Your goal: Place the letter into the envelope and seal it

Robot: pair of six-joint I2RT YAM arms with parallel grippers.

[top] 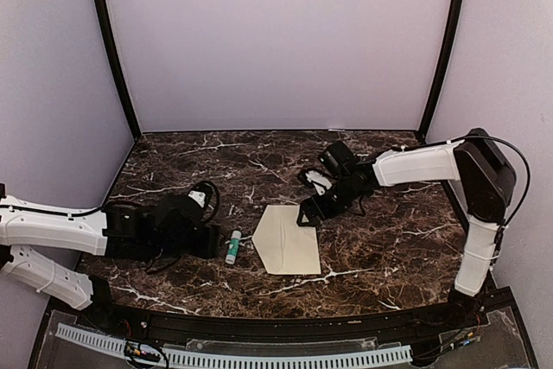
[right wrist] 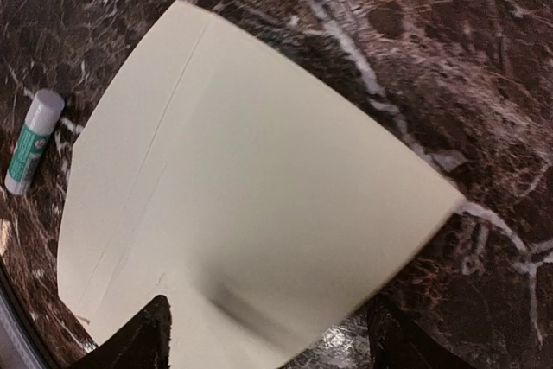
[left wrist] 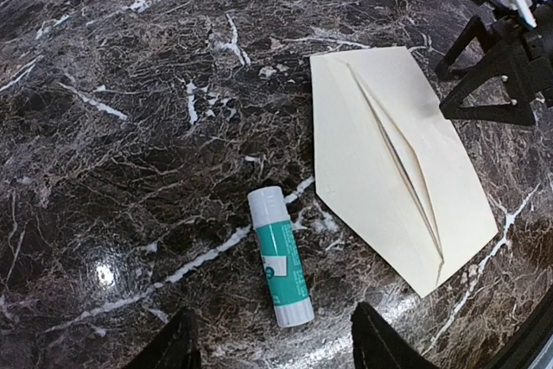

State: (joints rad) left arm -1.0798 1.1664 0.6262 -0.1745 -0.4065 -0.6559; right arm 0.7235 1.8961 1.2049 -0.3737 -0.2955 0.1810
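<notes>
From above, the envelope (top: 287,241) lies flat near the middle of the dark marble bench (top: 389,248), its pointed end turned to the left. A glue stick (top: 233,246) lies just beside that point, between the envelope and the left fingers (top: 210,239). The right fingers (top: 308,213) hang at the envelope's far right corner. This view shows neither how wide either pair stands nor whether the right pair touches the paper.

The left wrist view settles the first: the left fingers (left wrist: 180,345) are spread, with only bare bench between them. The glue stick (left wrist: 279,270) lies just ahead of them, white cap pointing away. The envelope (left wrist: 389,170) sits beyond it to the right, well apart from these fingers, and shows long diagonal creases that the top view shows too. The right fingers (left wrist: 488,84) stand dark at its far edge.

In the right wrist view, the right fingers (right wrist: 145,339) are spread wide. The envelope (right wrist: 259,196) lies beneath and ahead of them, its near part running between the two tips. That part is blurred, so contact cannot be told. The glue stick (right wrist: 33,140) lies at the left, just off the paper.
</notes>
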